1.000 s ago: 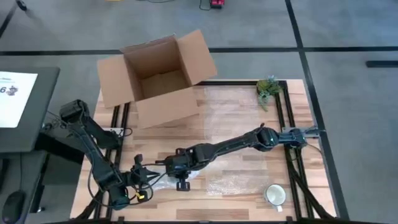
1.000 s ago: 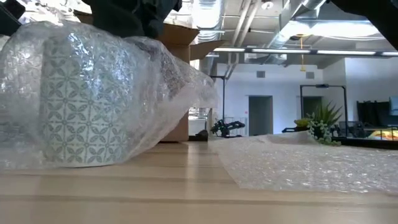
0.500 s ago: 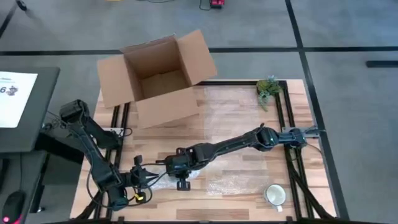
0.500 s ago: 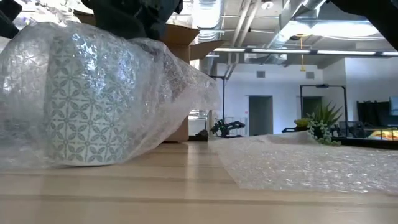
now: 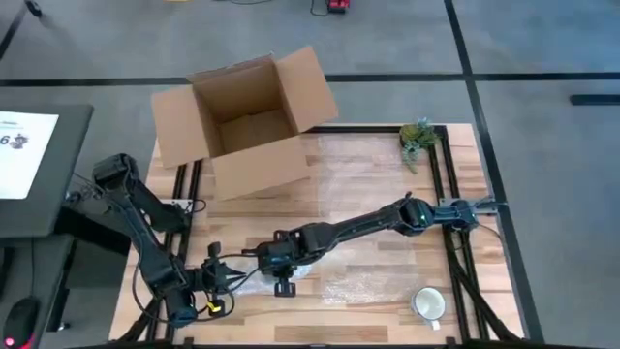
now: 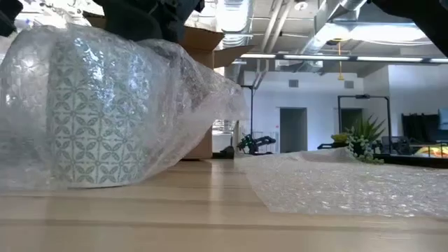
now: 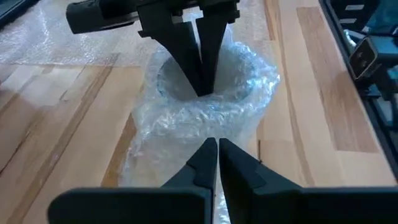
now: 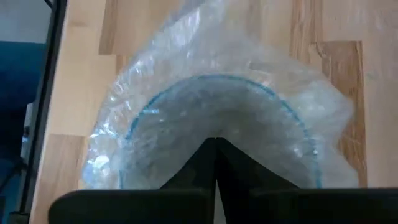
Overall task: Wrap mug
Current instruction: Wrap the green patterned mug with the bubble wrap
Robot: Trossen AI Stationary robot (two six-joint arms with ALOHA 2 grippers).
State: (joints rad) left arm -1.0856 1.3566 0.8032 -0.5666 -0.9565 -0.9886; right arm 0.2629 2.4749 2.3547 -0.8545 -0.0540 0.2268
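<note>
A mug with a green leaf pattern (image 6: 98,112) stands upright on the table, wrapped in clear bubble wrap (image 6: 203,98) that trails off to one side. In the high view the bundle (image 5: 260,264) sits near the table's front left. My left gripper (image 7: 217,144) is shut at the wrap on the bundle's side. My right gripper (image 8: 216,142) is shut and points down into the mug's covered mouth (image 7: 205,87). My left gripper pinches the bubble wrap on the mug's left side (image 7: 211,127), just below the rim, coming level from the table's left. One layer or several, I cannot tell. My right gripper presses its shut fingertips (image 7: 200,74) from above into the wrap over the mug's mouth (image 8: 211,112); the mug stands on the table.
An open cardboard box (image 5: 247,116) stands at the far left. A flat sheet of bubble wrap (image 5: 358,281) lies to the right of the bundle. A white mug (image 5: 429,303) sits at the near right corner and a small plant (image 5: 418,136) at the far right.
The wrapped mug has stayed upright in the low view. Both grippers have stayed shut at it.
</note>
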